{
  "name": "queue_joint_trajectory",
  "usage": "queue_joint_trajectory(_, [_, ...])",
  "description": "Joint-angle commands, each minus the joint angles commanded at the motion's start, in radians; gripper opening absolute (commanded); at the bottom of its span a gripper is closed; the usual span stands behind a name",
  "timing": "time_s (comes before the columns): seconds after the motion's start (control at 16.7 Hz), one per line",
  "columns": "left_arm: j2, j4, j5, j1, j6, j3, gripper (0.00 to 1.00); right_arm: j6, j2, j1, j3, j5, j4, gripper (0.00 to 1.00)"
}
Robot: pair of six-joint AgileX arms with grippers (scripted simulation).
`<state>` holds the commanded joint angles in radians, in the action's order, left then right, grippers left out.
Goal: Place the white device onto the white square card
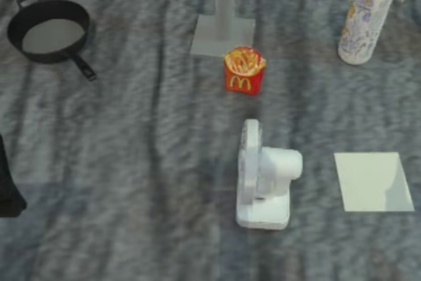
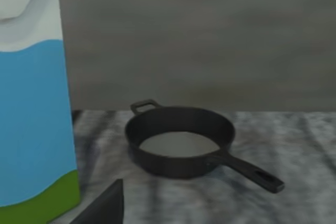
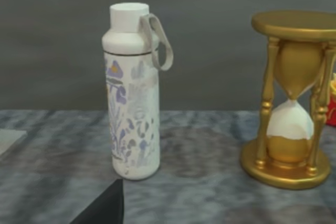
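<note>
The white device (image 1: 266, 176) lies on the grey table a little right of centre, its disc toward the left and its stubby cylinder toward the right. The white square card (image 1: 371, 181) lies flat near the right edge, a short gap to the device's right; a corner of the card (image 3: 8, 140) shows in the right wrist view. My left gripper (image 1: 8, 192) is parked at the table's left edge, far from both. Only a dark tip of my right gripper (image 3: 105, 208) shows, in the right wrist view; that arm is out of the top view.
A red fries box (image 1: 245, 70) stands behind the device, with a grey-white plate and post (image 1: 223, 31) behind it. A patterned water bottle (image 1: 365, 14) stands back right and a black pan (image 1: 49, 31) back left. The wrist views show a milk carton (image 2: 31, 93) and a gold hourglass (image 3: 291, 98).
</note>
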<state>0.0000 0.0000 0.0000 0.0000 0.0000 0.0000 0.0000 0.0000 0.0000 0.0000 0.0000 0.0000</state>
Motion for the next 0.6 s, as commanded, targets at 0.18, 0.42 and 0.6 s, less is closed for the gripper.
queue_joint_trajectory(0.18, [0.0, 0.0, 0.0, 0.0, 0.0, 0.0, 1.0, 0.005, 0.01, 0.005, 0.01, 0.0, -0.01, 1.0])
queue_joint_trajectory(0.42, [0.0, 0.0, 0.0, 0.0, 0.0, 0.0, 1.0, 0.074, 0.156, 0.07, 0.152, 0.0, -0.144, 1.0])
queue_joint_trajectory(0.6, [0.0, 0.0, 0.0, 0.0, 0.0, 0.0, 1.0, 0.167, 0.375, 0.154, 0.366, 0.002, -0.318, 1.0])
